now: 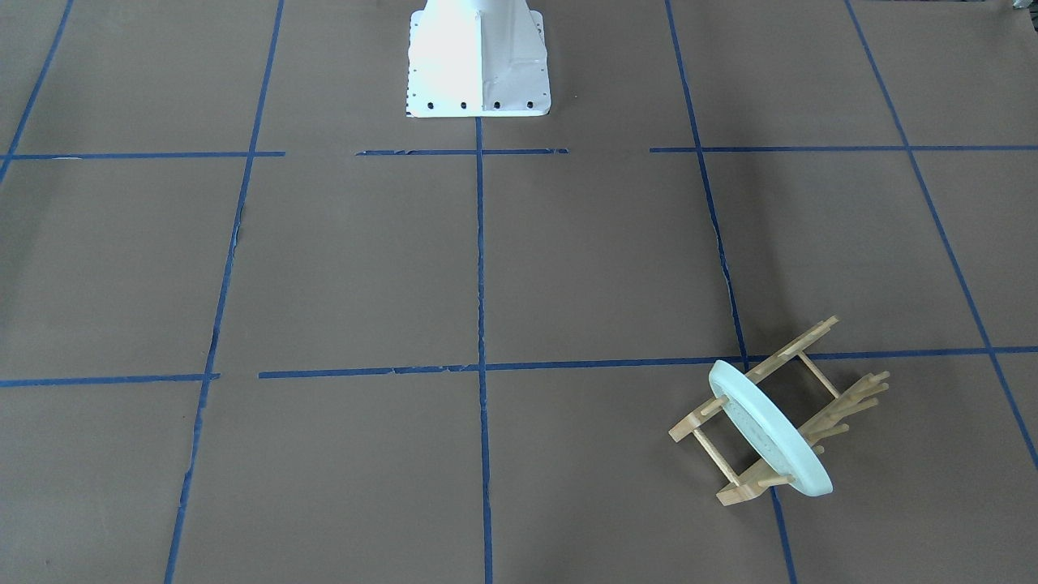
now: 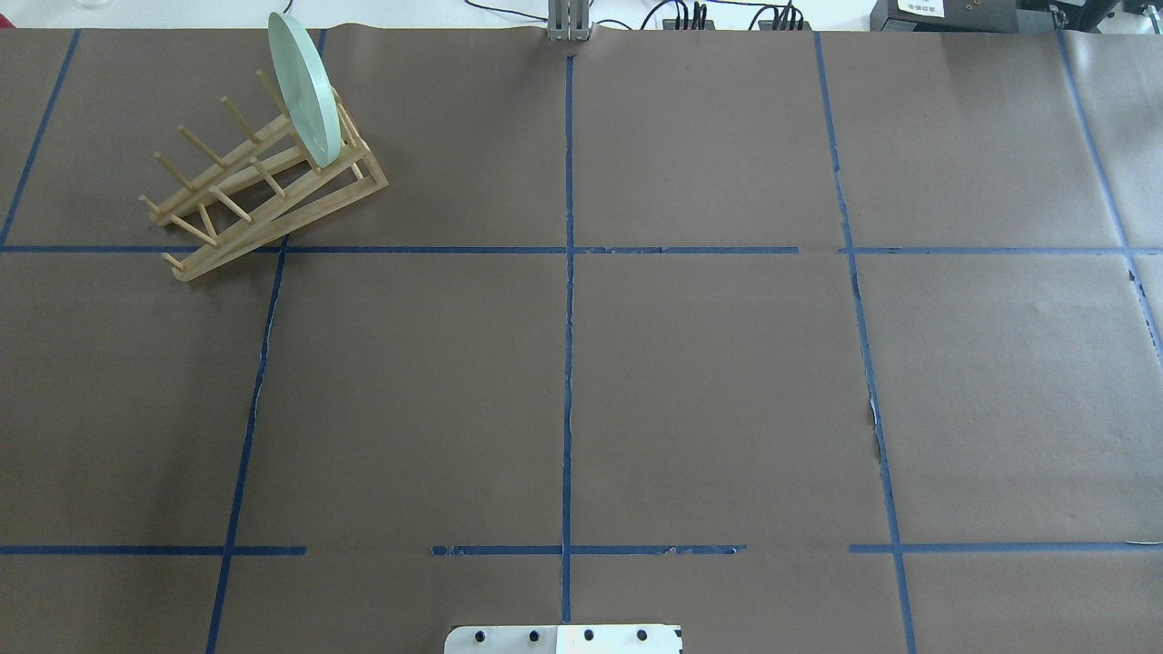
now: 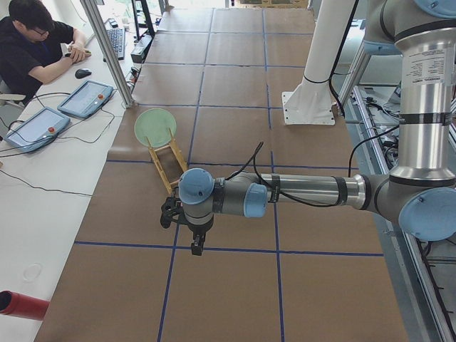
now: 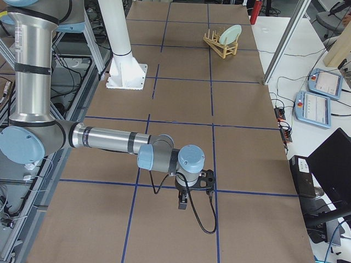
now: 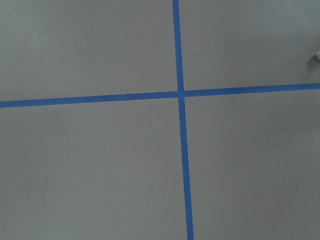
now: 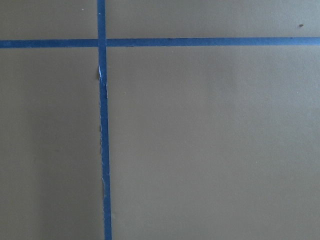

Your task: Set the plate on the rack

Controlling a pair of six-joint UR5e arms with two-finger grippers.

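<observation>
Brown paper surface [image 2: 709,400] gridded with blue tape [image 2: 568,363]; white robot base [image 1: 478,61] at the near edge. The rack [image 2: 263,195] sits in the far corner on the robot's left, the middle of one long side by a tape crossing. The plate [image 2: 304,86] stands on edge between pegs at the rack's far end, tilted slightly. Both arms reach out low over bare paper, well apart from the rack. Left fingers [image 3: 195,248] and right fingers [image 4: 182,204] point down; cannot tell their spread. Operator [image 3: 35,46] seated at a side desk.

White label [image 2: 920,7] on black box [image 2: 965,18]: print blurred, seemingly digits, unreadable.
</observation>
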